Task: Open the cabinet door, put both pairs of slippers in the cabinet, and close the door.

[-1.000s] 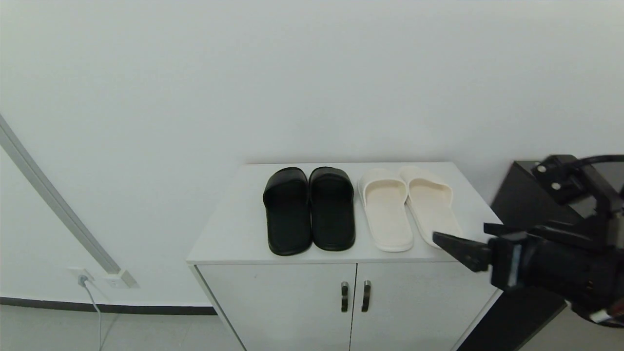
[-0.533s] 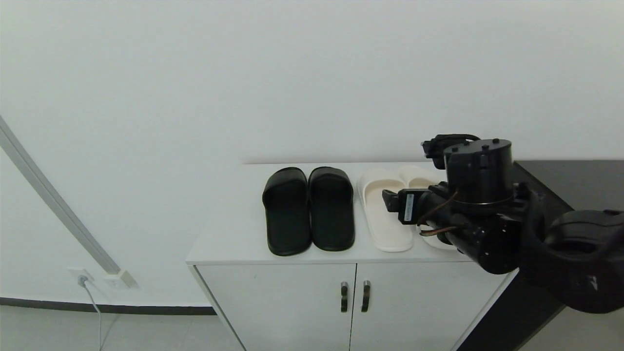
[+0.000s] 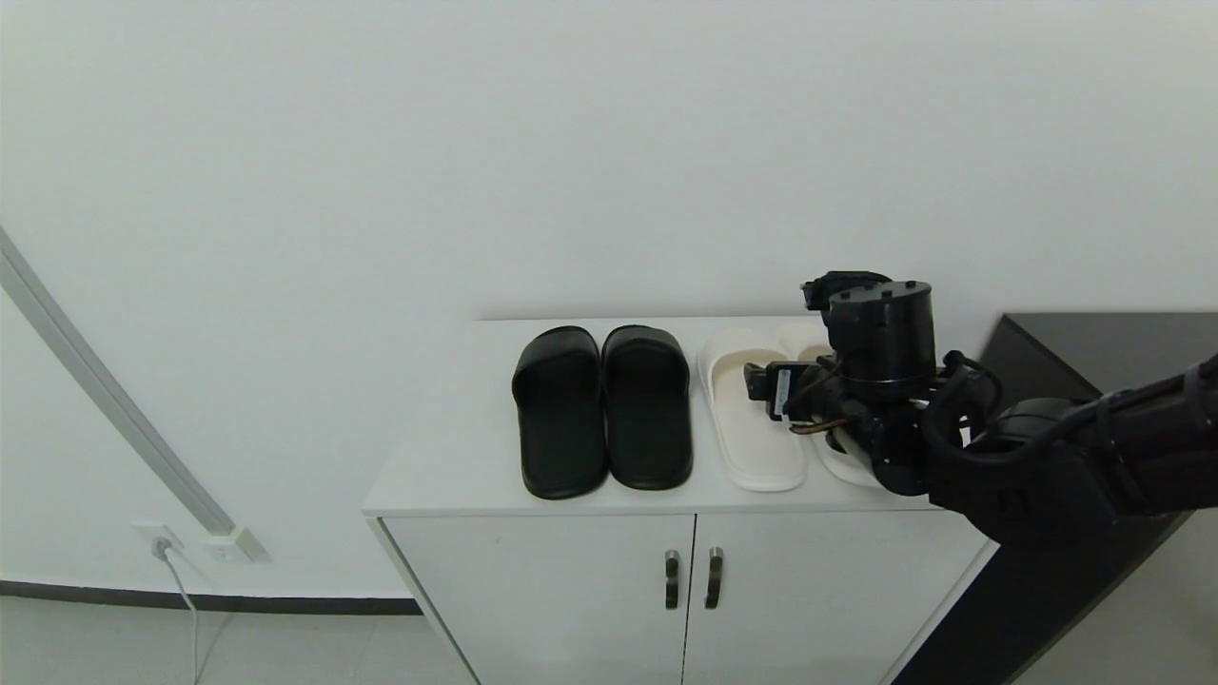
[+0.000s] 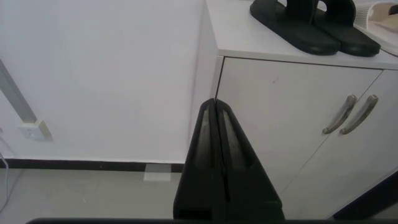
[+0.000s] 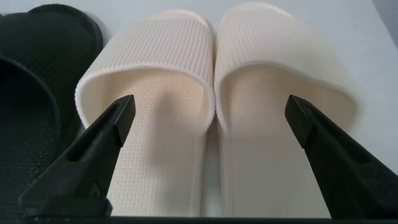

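Right fingers [image 5: 81, 174] spread wide, low over cream slippers [image 5: 180, 149]

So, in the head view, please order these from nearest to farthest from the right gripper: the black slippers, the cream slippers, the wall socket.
1. Cream slippers: directly under the open right gripper, on the right part of the cabinet top.
2. Black slippers: beside the cream pair, toward the robot's left.
3. Wall socket: low on the wall, far to the left, near the floor.

bright, even, soft-shadowed, sharp
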You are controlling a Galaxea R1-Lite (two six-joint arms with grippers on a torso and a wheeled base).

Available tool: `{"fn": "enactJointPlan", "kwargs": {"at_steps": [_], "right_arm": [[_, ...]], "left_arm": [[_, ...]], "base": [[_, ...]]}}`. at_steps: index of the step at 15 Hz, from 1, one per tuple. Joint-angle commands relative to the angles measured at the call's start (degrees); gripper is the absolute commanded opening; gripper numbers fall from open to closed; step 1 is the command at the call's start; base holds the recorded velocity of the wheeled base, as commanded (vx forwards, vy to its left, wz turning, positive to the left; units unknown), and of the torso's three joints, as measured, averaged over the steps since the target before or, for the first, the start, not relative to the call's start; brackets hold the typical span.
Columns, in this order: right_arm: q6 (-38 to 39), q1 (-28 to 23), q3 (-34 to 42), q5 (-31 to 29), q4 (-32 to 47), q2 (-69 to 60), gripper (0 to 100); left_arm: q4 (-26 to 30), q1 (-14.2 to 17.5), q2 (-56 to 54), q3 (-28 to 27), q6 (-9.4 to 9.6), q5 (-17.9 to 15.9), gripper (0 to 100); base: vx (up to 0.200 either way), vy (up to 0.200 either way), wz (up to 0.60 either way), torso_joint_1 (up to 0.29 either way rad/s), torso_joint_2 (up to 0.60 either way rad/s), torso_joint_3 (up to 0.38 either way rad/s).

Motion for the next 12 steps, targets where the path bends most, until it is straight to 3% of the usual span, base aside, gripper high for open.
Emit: {"fn": "enactJointPlan", "kwargs": {"at_steps": [1, 4, 10, 11, 12], "right_arm": [[-1.0, -0.9, -0.2, 1.1, -1.5, 1.9, 100], [-3.1, -3.0, -1.4, 3.5, -5.4, 5.1, 100], [-3.1, -5.3, -5.9, 6.6, -5.9, 9.0, 100], [-3.1, -5.3, -6.2, 6.6, -5.9, 9.1, 0], [-3.1, -5.3, -6.4, 6.6, -5.9, 9.1, 0]], "left_arm": [[0.0, 0.0, 0.0, 0.0, -0.01, 0.0, 0], [0.0, 0.0, 0.0, 0.0, -0.01, 0.0, 0], [0.0, 0.0, 0.1, 0.0, -0.01, 0.0, 0], [0.0, 0.0, 0.0, 0.0, -0.01, 0.0, 0], [0.0, 0.0, 0.1, 0.0, -0.01, 0.0, 0]], "base": [[0.0, 0.0, 0.0, 0.0, 0.0, 0.0], [0.0, 0.0, 0.0, 0.0, 0.0, 0.0], [0.0, 0.0, 0.0, 0.0, 0.0, 0.0], [0.0, 0.0, 0.0, 0.0, 0.0, 0.0], [0.0, 0.0, 0.0, 0.0, 0.0, 0.0]]}}
